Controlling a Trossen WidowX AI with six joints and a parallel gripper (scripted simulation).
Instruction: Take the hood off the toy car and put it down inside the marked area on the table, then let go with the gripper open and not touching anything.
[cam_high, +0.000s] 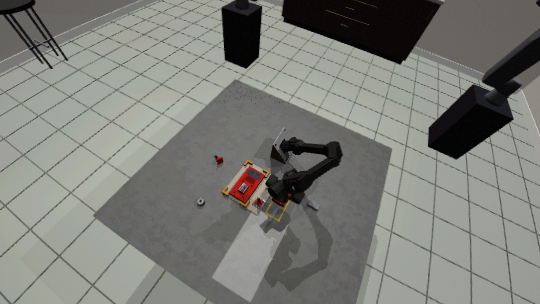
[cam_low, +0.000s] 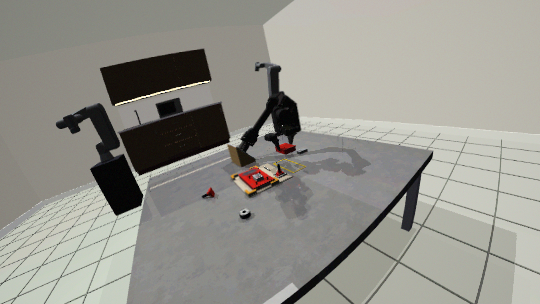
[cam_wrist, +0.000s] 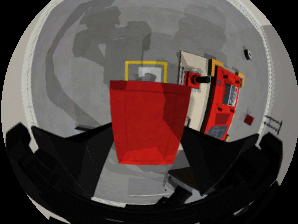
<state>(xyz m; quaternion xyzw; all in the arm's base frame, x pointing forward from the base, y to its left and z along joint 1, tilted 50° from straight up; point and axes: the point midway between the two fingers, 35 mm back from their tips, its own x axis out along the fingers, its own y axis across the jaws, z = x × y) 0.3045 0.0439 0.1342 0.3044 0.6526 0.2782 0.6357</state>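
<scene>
The red hood is off the car. My gripper is shut on it and holds it in the air. The marked area is a thin yellow outline on the table, beside the car's board. In the top view the hood overlaps the far end of the outline, and in the wrist view it hides the near part. The red toy car sits between orange corner pieces, its engine block uncovered.
A small red part with a black post stands between car and outline. A grey block lies beyond the outline. A wheel, a red-black piece and a brown wedge lie around the car.
</scene>
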